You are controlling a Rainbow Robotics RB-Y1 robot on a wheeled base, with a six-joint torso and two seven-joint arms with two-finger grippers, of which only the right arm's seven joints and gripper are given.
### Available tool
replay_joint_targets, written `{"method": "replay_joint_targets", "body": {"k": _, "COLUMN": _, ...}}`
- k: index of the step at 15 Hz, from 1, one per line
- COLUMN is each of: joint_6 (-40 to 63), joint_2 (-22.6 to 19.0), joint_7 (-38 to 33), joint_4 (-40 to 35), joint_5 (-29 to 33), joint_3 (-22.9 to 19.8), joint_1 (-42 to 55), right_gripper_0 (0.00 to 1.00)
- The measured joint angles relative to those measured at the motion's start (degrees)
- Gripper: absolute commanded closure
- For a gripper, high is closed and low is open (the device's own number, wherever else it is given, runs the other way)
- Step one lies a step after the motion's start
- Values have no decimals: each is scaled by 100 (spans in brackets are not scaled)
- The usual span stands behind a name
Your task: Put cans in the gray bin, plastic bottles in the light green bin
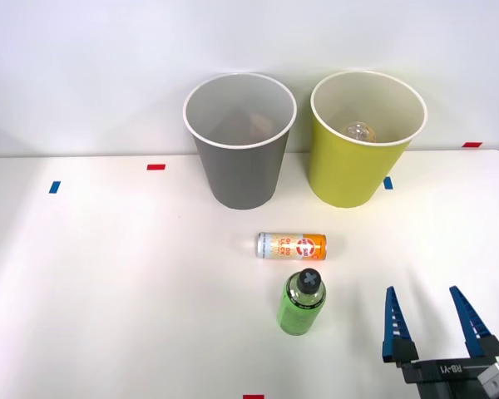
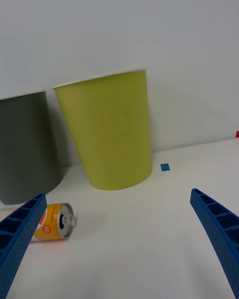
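Front view: right gripper (image 1: 430, 316) low at the near right of the table (image 1: 108, 274), blue fingers (image 1: 393, 324) spread wide, nothing between them. Silver-and-orange can (image 1: 292, 245) lying on its side mid-table, just in front of the gray bin (image 1: 239, 166). Green bottle (image 1: 302, 301) with black cap just nearer than the can, close beside it but seemingly not touching, cap pointing up. Both well to the left of the gripper. Lime bin (image 1: 353, 170) beside the gray one at the back, with something round and clear already lying inside; gray bin's inside too dim to tell.

Right wrist view: same wide spread, fingers (image 2: 20, 239) at the two corners, orange end of the can (image 2: 52, 222) with its silver top showing near one finger, lime bin (image 2: 109, 134) straight ahead, gray bin (image 2: 25, 149) at the edge.

Handling, as a judgement: can likely empty, so light, smooth and prone to roll or skid when nudged; thin wall, easy to dent under a hard squeeze. Best taken across the middle of the body, fingers either side of its round flank, closing gently. Bottle probably light too, a little springy, slick; best gripped across the widest part of the body, not the cap. Little room between the two, so risk of bumping one while reaching for the other.
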Motion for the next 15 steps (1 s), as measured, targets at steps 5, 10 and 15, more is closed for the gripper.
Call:
{"method": "replay_joint_targets", "body": {"k": 5, "joint_6": -472, "joint_2": -390, "joint_7": 1805, "joint_4": 289, "joint_5": -841, "joint_3": 294, "joint_1": 581, "right_gripper_0": 0}}
{"method": "replay_joint_targets", "body": {"k": 10, "joint_6": -953, "joint_2": -1151, "joint_7": 2782, "joint_4": 377, "joint_5": -1968, "joint_3": 1069, "joint_1": 1168, "right_gripper_0": 0}}
{"method": "replay_joint_targets", "body": {"k": 15, "joint_6": -903, "joint_2": -1257, "joint_7": 2828, "joint_4": 379, "joint_5": -1987, "joint_3": 1282, "joint_1": 1329, "right_gripper_0": 0}}
